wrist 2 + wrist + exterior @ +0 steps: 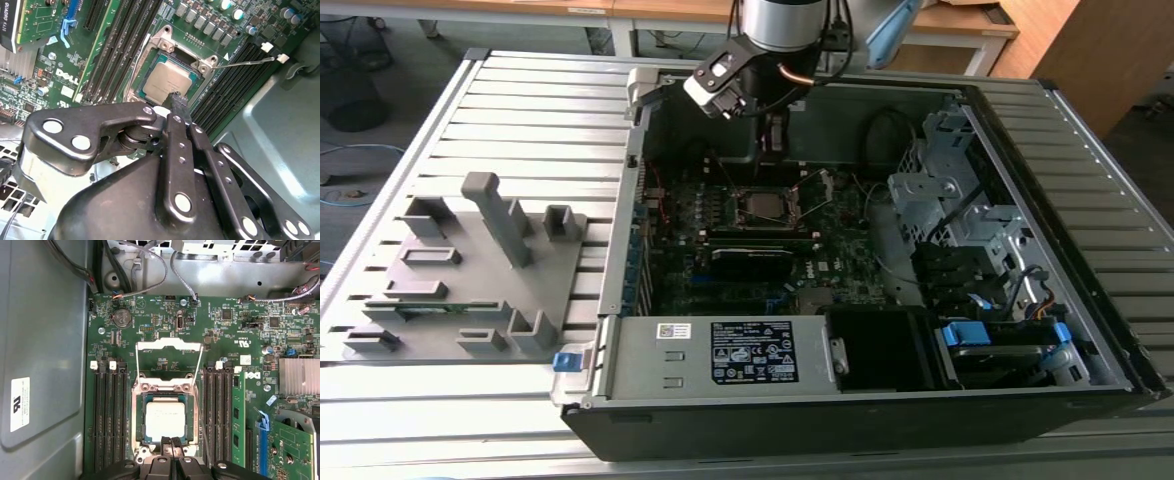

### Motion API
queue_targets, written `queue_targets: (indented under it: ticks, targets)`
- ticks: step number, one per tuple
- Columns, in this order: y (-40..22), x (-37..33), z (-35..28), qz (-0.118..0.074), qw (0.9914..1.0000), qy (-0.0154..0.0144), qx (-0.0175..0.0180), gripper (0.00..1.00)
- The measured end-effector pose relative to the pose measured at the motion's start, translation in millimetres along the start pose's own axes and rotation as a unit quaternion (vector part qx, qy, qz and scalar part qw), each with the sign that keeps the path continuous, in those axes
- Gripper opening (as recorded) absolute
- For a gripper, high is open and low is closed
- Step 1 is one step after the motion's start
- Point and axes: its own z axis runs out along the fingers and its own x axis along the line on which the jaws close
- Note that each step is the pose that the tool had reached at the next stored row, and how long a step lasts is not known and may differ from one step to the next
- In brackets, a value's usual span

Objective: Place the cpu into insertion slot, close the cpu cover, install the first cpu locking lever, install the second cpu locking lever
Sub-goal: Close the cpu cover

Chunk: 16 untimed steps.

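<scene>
Since the chip (165, 419) already sits flat in the socket (140, 420) mid-board, the claw (171, 442) is pinched closed, empty, at its edge; cover (170, 343) stands flipped up, guessing for access.

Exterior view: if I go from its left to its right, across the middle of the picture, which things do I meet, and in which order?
Grey plastic fixture → cpu → metal drive cage.
</scene>
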Motion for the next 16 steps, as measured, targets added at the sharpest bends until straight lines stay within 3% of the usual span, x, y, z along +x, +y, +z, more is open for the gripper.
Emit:
queue_targets:
  ticks: [16]
  targets:
    - [0.2,-0.2,-6.0,0.0,1.0,0.0,0.0,0.1]
